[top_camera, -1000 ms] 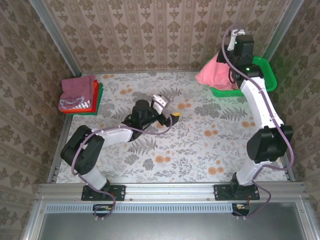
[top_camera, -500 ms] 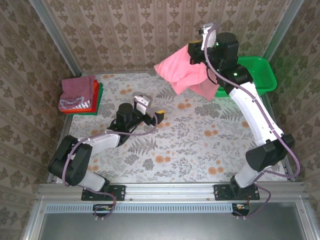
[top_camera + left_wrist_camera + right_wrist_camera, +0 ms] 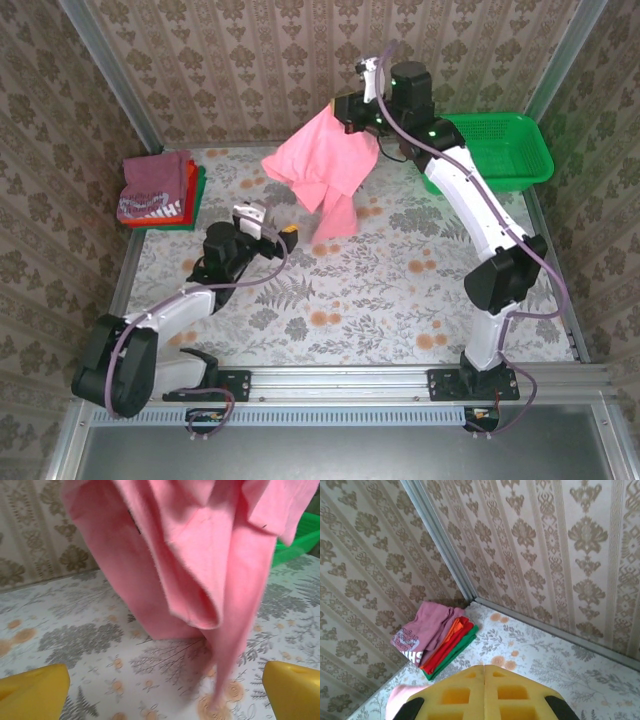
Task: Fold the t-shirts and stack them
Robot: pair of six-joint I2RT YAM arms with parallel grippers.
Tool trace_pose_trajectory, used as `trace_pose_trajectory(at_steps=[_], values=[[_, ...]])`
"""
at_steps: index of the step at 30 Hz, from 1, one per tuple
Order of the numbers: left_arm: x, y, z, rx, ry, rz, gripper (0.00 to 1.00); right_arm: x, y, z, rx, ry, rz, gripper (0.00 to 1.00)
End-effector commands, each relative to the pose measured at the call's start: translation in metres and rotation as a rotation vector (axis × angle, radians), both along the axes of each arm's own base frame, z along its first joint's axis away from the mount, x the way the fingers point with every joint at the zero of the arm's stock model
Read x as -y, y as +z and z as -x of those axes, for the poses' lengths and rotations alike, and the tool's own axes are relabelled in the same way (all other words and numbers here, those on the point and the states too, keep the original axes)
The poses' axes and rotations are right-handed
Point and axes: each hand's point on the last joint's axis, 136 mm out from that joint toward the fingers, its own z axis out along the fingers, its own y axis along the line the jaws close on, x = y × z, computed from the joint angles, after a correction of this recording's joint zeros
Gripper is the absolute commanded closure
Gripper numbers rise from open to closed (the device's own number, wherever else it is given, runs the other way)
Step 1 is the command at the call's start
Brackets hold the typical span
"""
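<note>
Clamped in the closed right tool (image 3: pixel 350 108), high at 12 o'clock over the table (image 3: pixel 400 290): salmon-pink t-shirt (image 3: pixel 322 165), hanging crumpled, lowest tip down by the surface. Spread wide and empty toward 9 o'clock, near that tip: left tool (image 3: pixel 273 223). Stacked at 10 o'clock: folded t-shirts (image 3: pixel 158 190).

Damask-papered walls (image 3: pixel 250 70), floral tabletop (image 3: pixel 400 300)

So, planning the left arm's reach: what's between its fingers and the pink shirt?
Bare floral tabletop, shown in the left wrist view; the pink shirt hangs beyond the open fingers.
</note>
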Motion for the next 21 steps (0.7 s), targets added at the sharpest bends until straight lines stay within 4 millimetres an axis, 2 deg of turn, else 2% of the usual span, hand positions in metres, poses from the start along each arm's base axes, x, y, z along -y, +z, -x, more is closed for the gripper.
trace_pose_trajectory(at_steps=[1, 4, 6, 7, 8, 10, 13, 16, 21], values=[[-0.018, -0.001, 0.002, -0.020, 0.072, 0.001, 0.00, 0.017, -0.022, -0.014, -0.090, -0.083, 0.021, 0.96], [-0.030, -0.005, 0.003, -0.037, 0.113, -0.006, 0.00, 0.051, -0.080, -0.031, -0.260, -0.186, 0.018, 0.91], [-0.036, -0.008, 0.002, -0.056, 0.135, -0.001, 0.00, 0.073, -0.116, -0.036, -0.362, -0.233, -0.008, 0.71], [-0.039, -0.011, 0.001, -0.070, 0.148, 0.004, 0.00, 0.084, -0.134, -0.037, -0.401, -0.263, -0.016, 0.54], [-0.041, -0.013, -0.001, -0.083, 0.157, 0.015, 0.00, 0.096, -0.147, -0.037, -0.423, -0.302, -0.021, 0.40], [-0.042, -0.017, -0.006, -0.118, 0.176, 0.038, 0.00, 0.118, -0.163, -0.034, -0.426, -0.384, -0.006, 0.21], [-0.040, -0.023, -0.017, -0.185, 0.203, 0.092, 0.00, 0.143, -0.182, -0.021, -0.423, -0.481, 0.068, 0.14], [-0.041, -0.033, -0.029, -0.259, 0.258, 0.156, 0.00, 0.130, -0.189, -0.009, -0.377, -0.427, 0.109, 0.12], [-0.054, -0.048, -0.044, -0.345, 0.373, 0.253, 0.00, 0.074, -0.225, 0.007, -0.319, -0.290, 0.345, 0.11]])
